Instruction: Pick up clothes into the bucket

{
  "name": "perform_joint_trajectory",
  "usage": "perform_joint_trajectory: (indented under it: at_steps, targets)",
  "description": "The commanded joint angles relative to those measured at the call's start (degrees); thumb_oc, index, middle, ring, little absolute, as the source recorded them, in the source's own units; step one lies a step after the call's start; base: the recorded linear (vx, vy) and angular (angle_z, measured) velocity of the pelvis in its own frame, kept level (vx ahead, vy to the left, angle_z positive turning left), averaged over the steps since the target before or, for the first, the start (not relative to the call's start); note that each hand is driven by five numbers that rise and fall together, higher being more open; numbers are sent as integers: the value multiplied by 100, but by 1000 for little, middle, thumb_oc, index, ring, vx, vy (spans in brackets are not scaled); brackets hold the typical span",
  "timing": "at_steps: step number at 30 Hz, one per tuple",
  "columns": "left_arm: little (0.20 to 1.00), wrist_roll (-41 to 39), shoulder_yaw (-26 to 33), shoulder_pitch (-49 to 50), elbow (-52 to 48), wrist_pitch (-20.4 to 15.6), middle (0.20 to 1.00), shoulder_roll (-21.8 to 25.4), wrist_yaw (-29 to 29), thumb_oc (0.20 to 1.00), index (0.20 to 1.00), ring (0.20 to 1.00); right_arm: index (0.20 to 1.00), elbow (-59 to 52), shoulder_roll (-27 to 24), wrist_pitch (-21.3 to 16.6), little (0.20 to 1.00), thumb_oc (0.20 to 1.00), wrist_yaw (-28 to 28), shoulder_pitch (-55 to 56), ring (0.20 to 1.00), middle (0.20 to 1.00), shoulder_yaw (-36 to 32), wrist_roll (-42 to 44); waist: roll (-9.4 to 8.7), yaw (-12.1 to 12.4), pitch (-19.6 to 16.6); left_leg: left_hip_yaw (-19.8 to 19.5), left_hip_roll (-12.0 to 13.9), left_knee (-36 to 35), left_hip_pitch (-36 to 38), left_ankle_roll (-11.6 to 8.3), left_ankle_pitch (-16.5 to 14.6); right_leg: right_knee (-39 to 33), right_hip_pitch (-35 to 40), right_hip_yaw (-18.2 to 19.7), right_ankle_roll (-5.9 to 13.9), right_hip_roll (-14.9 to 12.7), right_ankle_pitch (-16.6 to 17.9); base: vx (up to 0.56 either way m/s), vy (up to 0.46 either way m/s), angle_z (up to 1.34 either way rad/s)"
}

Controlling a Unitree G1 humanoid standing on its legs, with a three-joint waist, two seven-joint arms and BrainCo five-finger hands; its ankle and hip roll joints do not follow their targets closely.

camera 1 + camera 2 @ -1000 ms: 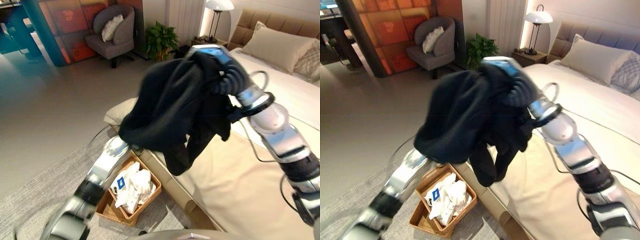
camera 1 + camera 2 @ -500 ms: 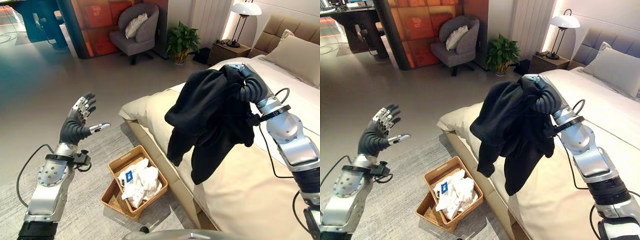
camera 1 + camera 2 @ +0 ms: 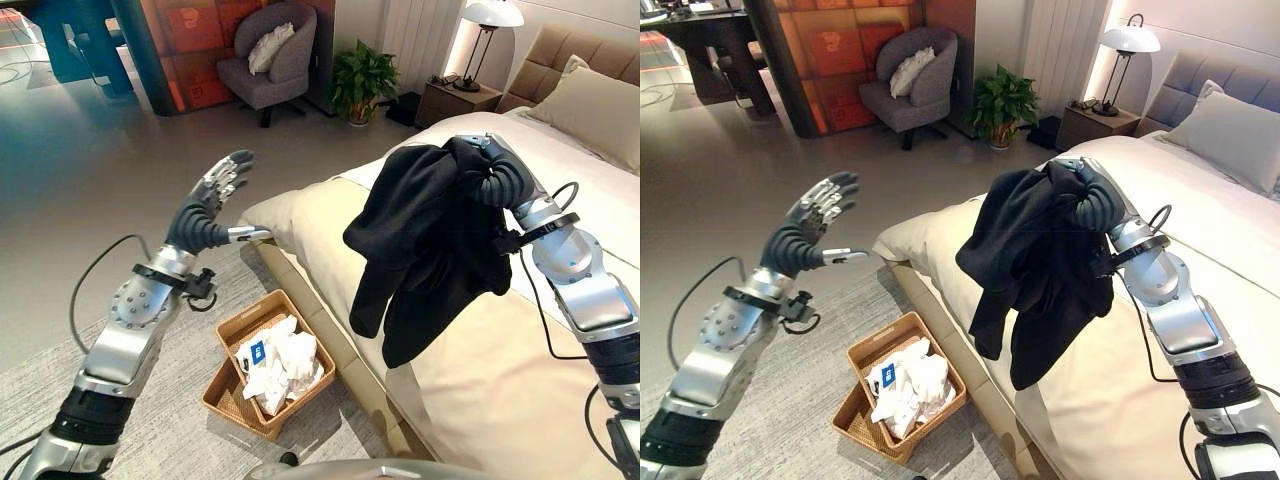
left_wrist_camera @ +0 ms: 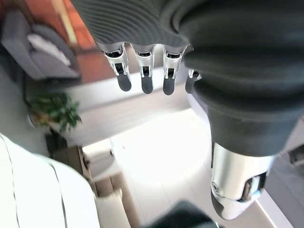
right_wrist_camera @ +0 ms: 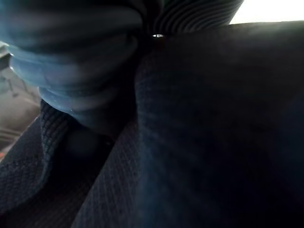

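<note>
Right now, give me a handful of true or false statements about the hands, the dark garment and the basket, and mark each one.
1. The right hand holds the black garment up above the bed. True.
2. The left hand grips a white cloth. False: it is raised with straight, spread fingers and holds nothing.
3. The wicker basket stands on the floor beside the bed, with white clothes in it. True.
4. The black garment already lies in the basket. False: it hangs from the right hand, off to the side of the basket.
5. A grey armchair stands at the far wall. True.
</note>
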Motion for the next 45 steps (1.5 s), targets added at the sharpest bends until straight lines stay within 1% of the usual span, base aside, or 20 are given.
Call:
perform_joint_trajectory:
  at_steps: [1,2,3,4,5,6,7,9,12,13,15,22,23,28,34,43,44,45]
  targets:
    - [1000,-121,-332,-652,189,-146,1000,73,-141,1000,1000,1000,200,-318,134,-291,200,200,-201,-1058,200,200,125,135,-218,-114,-272,-159,-24,588,-126,17,-581,576,-134,75,373,-418,-220,0,0,0]
    - [1000,-148,-470,-778,261,-127,1000,14,-160,1000,1000,1000,200,-364,160,-292,200,200,-172,-1119,200,200,187,153,-218,-130,-275,-157,-21,583,-121,17,-579,573,-133,86,371,-418,-219,0,0,0]
    - [1000,-149,-477,-791,271,-132,1000,11,-160,1000,1000,1000,200,-363,156,-292,200,200,-172,-1121,200,200,183,153,-217,-126,-271,-157,-21,582,-120,16,-578,573,-133,86,371,-418,-219,0,0,0]
    - [1000,-133,-745,-1060,416,-84,1000,-85,-181,1000,1000,1000,200,-457,216,-298,200,200,-112,-1274,200,200,350,189,-216,-157,-270,-151,-17,577,-112,19,-576,573,-129,96,371,-414,-221,0,0,0]
    - [1000,-132,-752,-1073,427,-89,1000,-88,-180,1000,1000,1000,200,-455,213,-298,200,200,-112,-1277,200,200,347,190,-215,-153,-264,-151,-17,576,-110,19,-576,574,-128,96,371,-414,-221,0,0,0]
    - [1000,-135,-958,-1290,568,-57,1000,-192,-182,1000,1000,1000,200,-504,265,-309,200,200,-73,-1414,200,200,497,239,-215,-172,-265,-141,-11,571,-104,22,-572,574,-133,117,370,-409,-220,0,0,0]
    - [1000,-135,-960,-1298,575,-60,1000,-194,-182,1000,1000,1000,200,-501,263,-309,200,200,-73,-1419,200,200,498,240,-214,-170,-262,-140,-11,570,-103,22,-572,575,-133,118,370,-409,-220,0,0,0]
    - [1000,-126,-1214,-1550,857,-20,1000,-417,-125,1000,1000,1000,200,-613,351,-319,200,200,-19,-1654,200,200,723,295,-213,-207,-262,-122,-10,580,-93,25,-581,579,-140,137,372,-411,-220,0,0,0]
    - [1000,-105,-1313,-1659,971,-13,1000,-510,-101,1000,1000,1000,200,-642,382,-325,200,200,-1,-1756,200,200,831,343,-209,-224,-253,-113,-7,584,-86,29,-584,580,-135,151,371,-409,-222,0,0,0]
    - [1000,-110,-1440,-1744,1089,8,1000,-641,-80,1000,1000,1000,200,-669,456,-356,200,200,14,-1877,200,200,959,426,-215,-239,-255,-100,-4,594,-91,33,-587,584,-140,157,372,-410,-222,0,0,0]
    - [1000,-167,-1568,-1844,1194,30,1000,-751,-83,1000,1000,1000,200,-694,527,-370,200,200,24,-2021,200,200,1085,515,-219,-249,-257,-95,0,596,-89,38,-588,588,-146,168,371,-410,-221,0,0,0]
    - [1000,-212,-1893,-2135,1342,98,1000,-958,-94,1000,1000,1000,200,-677,638,-381,200,200,29,-2395,200,200,1415,636,-230,-269,-250,-79,-7,621,-97,42,-599,596,-158,197,371,-410,-217,0,0,0]
    - [1000,-236,-2015,-2229,1454,120,1000,-1087,-72,1000,1000,1000,200,-695,694,-391,200,200,47,-2487,200,200,1521,674,-232,-281,-250,-79,-6,624,-102,45,-600,598,-164,197,371,-410,-218,0,0,0]
    - [1000,-359,-2307,-2441,1582,173,1000,-1326,-106,1000,1000,1000,200,-701,774,-386,200,200,31,-2645,200,200,1695,725,-226,-303,-246,-81,-16,635,-122,55,-604,609,-191,215,375,-413,-220,0,0,0]
    - [1000,-316,-2546,-2664,1719,202,1000,-1500,-79,1000,1000,1000,200,-683,887,-378,200,200,38,-2808,200,200,1889,771,-211,-331,-229,-70,-33,644,-140,68,-606,621,-212,232,380,-428,-215,0,1,-1]
    - [1000,-660,-2659,-2899,1655,151,1000,-1578,-32,1000,1000,1000,200,-609,885,-359,200,200,67,-2921,200,200,2090,822,-195,-350,-204,-49,-41,649,-162,71,-608,632,-244,256,388,-436,-209,0,0,0]
    - [805,-735,-2679,-2927,1657,153,805,-1590,-32,805,805,805,200,-592,890,-354,200,200,75,-2926,200,200,2118,840,-192,-353,-200,-51,-43,648,-162,72,-608,630,-249,262,389,-438,-207,0,0,0]
    - [473,-785,-2683,-2951,1673,149,473,-1603,-19,473,473,473,200,-575,891,-353,200,200,76,-2921,200,200,2134,842,-188,-355,-200,-47,-45,649,-163,71,-608,631,-247,262,390,-438,-208,0,0,0]
